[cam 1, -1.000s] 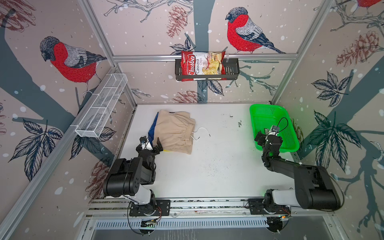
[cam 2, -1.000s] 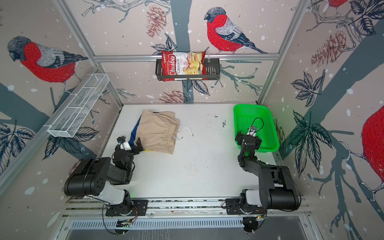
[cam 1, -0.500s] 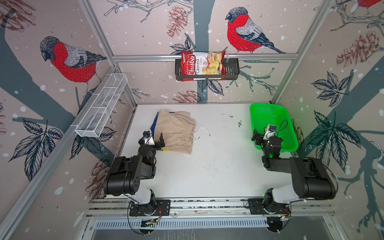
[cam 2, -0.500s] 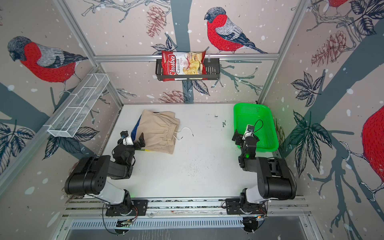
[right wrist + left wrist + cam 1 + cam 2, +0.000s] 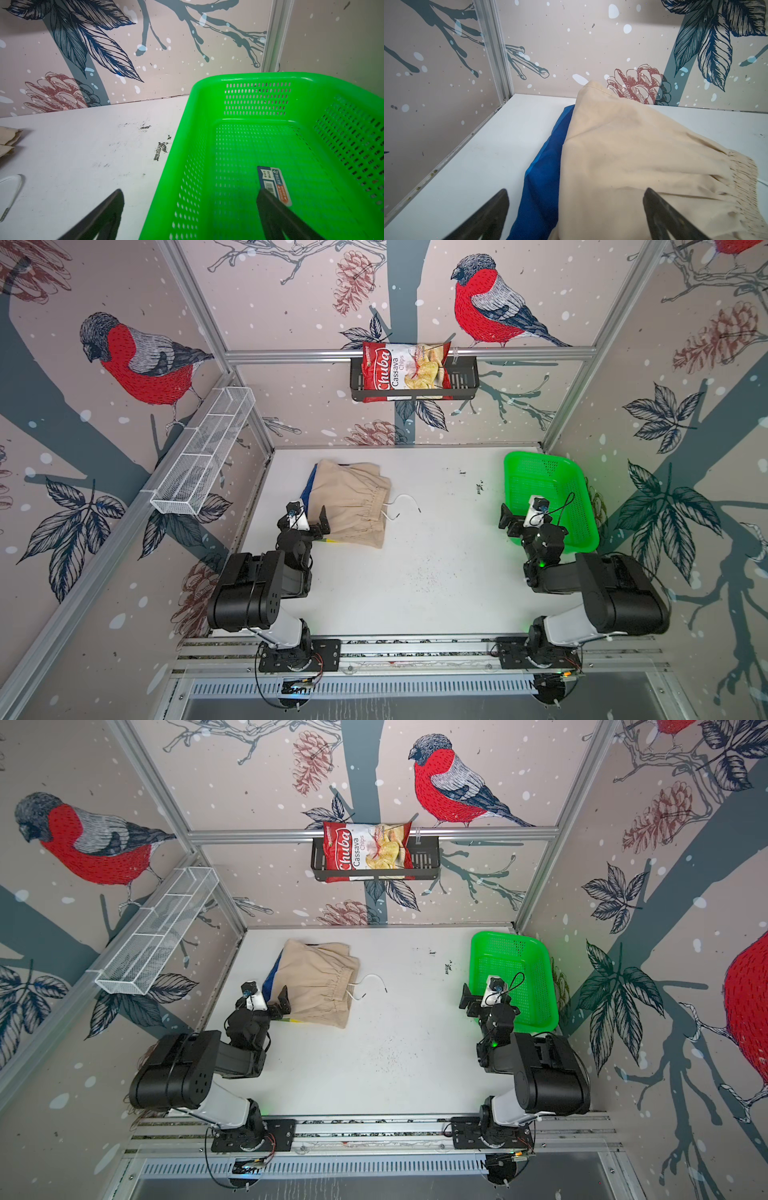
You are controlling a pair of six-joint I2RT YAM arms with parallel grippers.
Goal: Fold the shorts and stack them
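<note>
- Left gripper (image 5: 307, 520): jaws spread wide, holding nothing, at the stack's near-left edge.
- Striped shorts (image 5: 309, 493): bottom of the stack, far left of the table (image 5: 415, 572). Both top views show a blue sliver and a yellow-green corner; the left wrist view shows blue only.
- Beige shorts (image 5: 353, 502): folded on top, with the white drawstring (image 5: 401, 502) trailing right.
- Right gripper (image 5: 521, 520): spread wide, empty, astride the left wall of the green basket (image 5: 552, 460).
- Label (image 5: 274, 182): on the basket floor, seen only in the right wrist view.

Bullfinch-print walls (image 5: 291, 302), white tabletop (image 5: 436, 572), aluminium frame (image 5: 291, 355), wire shelf (image 5: 203, 456) at left.
</note>
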